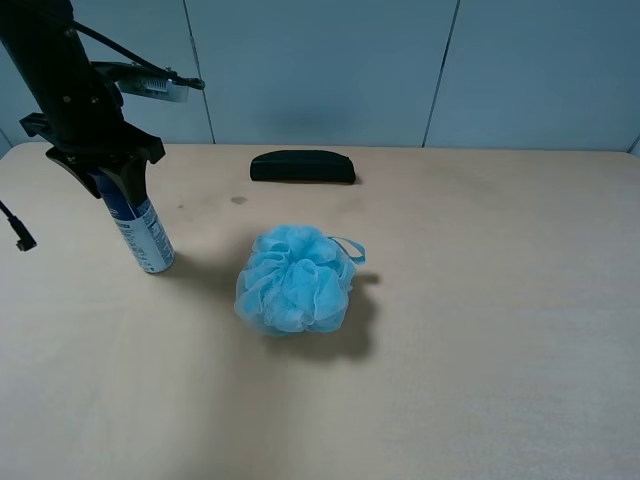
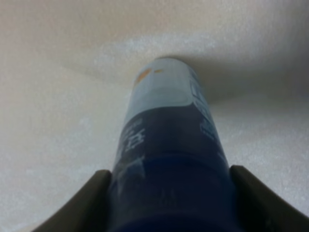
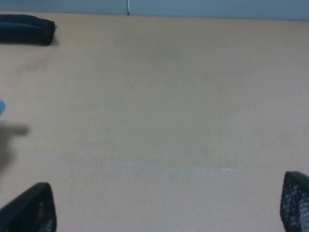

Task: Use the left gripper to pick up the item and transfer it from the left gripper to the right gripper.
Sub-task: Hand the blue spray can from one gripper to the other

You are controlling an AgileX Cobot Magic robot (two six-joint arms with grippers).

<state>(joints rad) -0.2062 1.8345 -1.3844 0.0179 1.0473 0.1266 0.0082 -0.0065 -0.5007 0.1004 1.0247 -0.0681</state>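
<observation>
bottle (image 1: 143, 232) stands almost upright at the left of the surface (image 1: 480, 330), base down, cap up and leaning a little to the left. pouf (image 1: 295, 280) is near it. left hand (image 1: 112, 185) pinches its top end. right hand (image 3: 161, 208) is spread wide.

left gripper (image 1: 110, 185) clamped on standing bottle (image 1: 148, 238), blue pouf (image 1: 295, 282) near it, black case (image 1: 302, 166) farther back

Tabletop (image 1: 500, 340), right half: open surface, free passage from front and side. Centre: blue mesh pouf (image 1: 295, 282), the one bulky obstacle. A gap separates it from the bottle (image 1: 147, 238) at left. Far edge: flat black case (image 1: 302, 166), low, well apart from the pouf.
</observation>
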